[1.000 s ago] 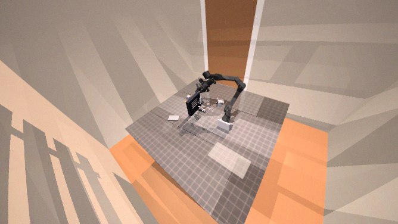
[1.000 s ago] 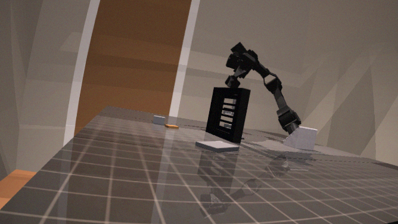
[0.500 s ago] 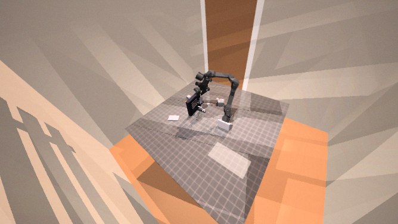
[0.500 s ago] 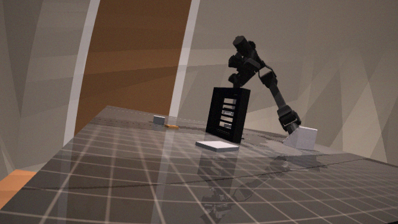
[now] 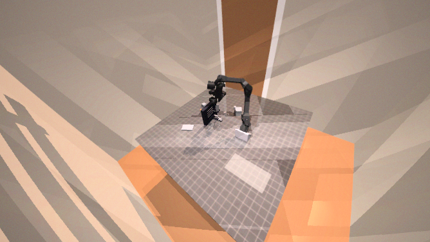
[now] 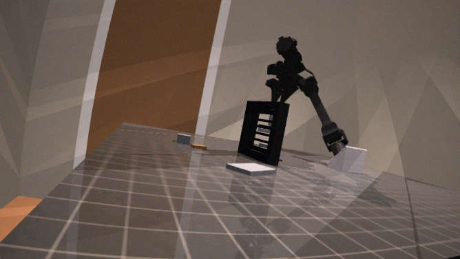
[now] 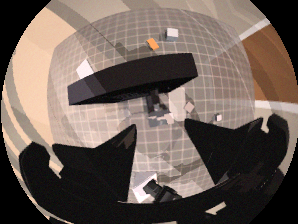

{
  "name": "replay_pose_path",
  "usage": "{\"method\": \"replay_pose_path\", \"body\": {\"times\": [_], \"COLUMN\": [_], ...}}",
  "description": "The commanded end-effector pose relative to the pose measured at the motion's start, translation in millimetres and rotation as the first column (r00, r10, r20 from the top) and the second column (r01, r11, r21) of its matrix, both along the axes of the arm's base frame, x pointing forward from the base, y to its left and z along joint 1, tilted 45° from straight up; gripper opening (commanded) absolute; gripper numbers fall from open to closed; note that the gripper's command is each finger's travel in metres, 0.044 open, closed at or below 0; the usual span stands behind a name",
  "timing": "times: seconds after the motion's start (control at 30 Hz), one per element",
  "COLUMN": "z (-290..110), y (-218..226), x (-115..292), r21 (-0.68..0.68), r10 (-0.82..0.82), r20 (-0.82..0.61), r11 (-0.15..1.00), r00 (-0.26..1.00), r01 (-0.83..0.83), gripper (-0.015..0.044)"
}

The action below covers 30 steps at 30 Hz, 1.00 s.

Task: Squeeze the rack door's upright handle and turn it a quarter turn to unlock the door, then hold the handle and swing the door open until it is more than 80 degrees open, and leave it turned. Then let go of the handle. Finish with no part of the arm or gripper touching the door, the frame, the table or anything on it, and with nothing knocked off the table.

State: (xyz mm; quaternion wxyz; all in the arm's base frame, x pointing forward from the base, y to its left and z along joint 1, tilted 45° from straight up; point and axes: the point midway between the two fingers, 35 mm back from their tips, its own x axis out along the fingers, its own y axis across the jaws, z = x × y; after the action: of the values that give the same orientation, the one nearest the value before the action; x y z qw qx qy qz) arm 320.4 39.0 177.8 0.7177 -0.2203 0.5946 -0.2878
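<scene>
The black rack frame [image 5: 208,113] [image 6: 246,129] [image 7: 135,70] stands upright on the table. Slats show through its opening in the exterior view; the door cannot be told apart from the frame, and its angle is unclear. A dark upright part [image 7: 154,101], possibly the handle, sticks out from the frame's arm-facing side in the wrist view. Its turn cannot be made out. My gripper [image 6: 278,100] [image 7: 160,124] is open and empty, pointing down. Its fingertips are at about the frame's top edge in the exterior view, on the arm's side, and the dark part shows beyond the gap between them.
A white flat plate [image 5: 187,127] [image 6: 251,167] [image 7: 84,69] lies beyond the frame. A grey block [image 6: 184,138] [image 7: 171,33] and an orange piece [image 6: 198,147] [image 7: 153,44] lie farther along. A white box [image 5: 238,110] stands behind. The arm's white base [image 5: 243,134] [image 6: 354,159] is opposite the frame.
</scene>
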Motion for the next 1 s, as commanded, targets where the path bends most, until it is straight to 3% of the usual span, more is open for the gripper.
{"method": "replay_pose_path", "body": {"times": [0.0,0.97], "z": [2,-31], "y": [0,-32], "x": [1,3], "r21": [-0.016,-0.032], "r10": [-0.001,-0.062], "r20": [-0.005,-0.155], "r11": [1.000,0.998], "r00": [1.000,0.986], "r01": [0.001,0.057], "gripper": [0.0285,0.0285]}}
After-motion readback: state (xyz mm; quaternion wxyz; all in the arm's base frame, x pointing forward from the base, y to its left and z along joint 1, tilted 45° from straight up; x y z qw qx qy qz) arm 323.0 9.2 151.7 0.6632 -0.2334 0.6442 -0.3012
